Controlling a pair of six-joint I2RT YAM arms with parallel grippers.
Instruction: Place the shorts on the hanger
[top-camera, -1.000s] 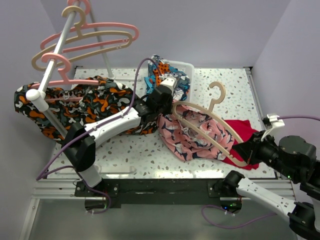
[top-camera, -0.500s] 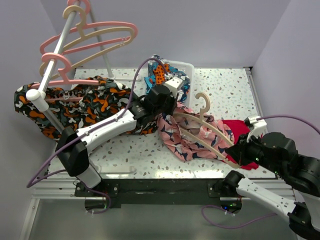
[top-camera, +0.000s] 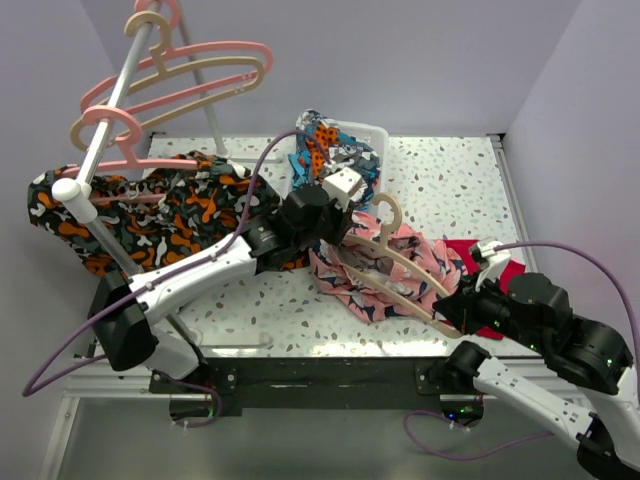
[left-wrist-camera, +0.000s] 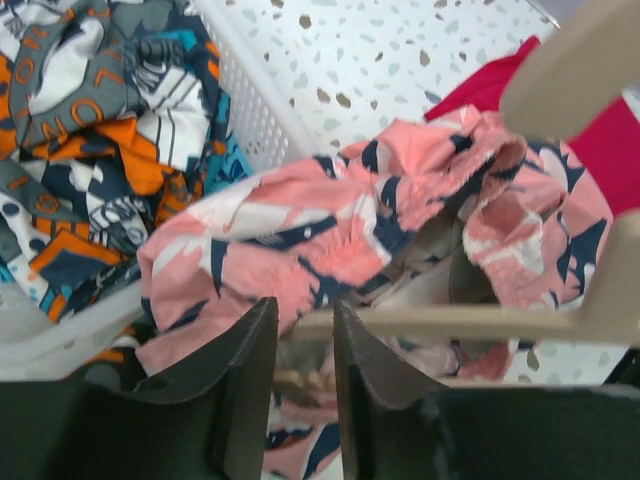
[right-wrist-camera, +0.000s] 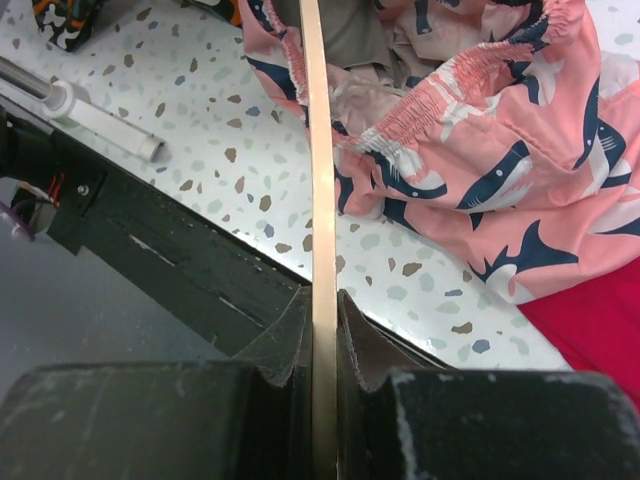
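Salmon-pink fabric shorts with a navy shark print (right-wrist-camera: 480, 160) lie bunched at mid-table, between my two arms. Above them a beige plastic hanger (right-wrist-camera: 320, 150) runs diagonally, its hook toward my left gripper (left-wrist-camera: 305, 345) and its far end clamped in my right gripper (right-wrist-camera: 322, 320). My left jaws stand slightly parted astride bar and cloth; I cannot tell whether they grip.

The left arm (top-camera: 200, 270) and right arm (top-camera: 522, 386) have white links and black joints. Purple cables (top-camera: 560, 248) trail from both. Their fingers (left-wrist-camera: 245, 390) are matte black.

Two arms (top-camera: 200, 268), two beige hangers (right-wrist-camera: 322, 200), two pink hangers (top-camera: 235, 45), several garments (left-wrist-camera: 320, 220), one basket (left-wrist-camera: 260, 110).
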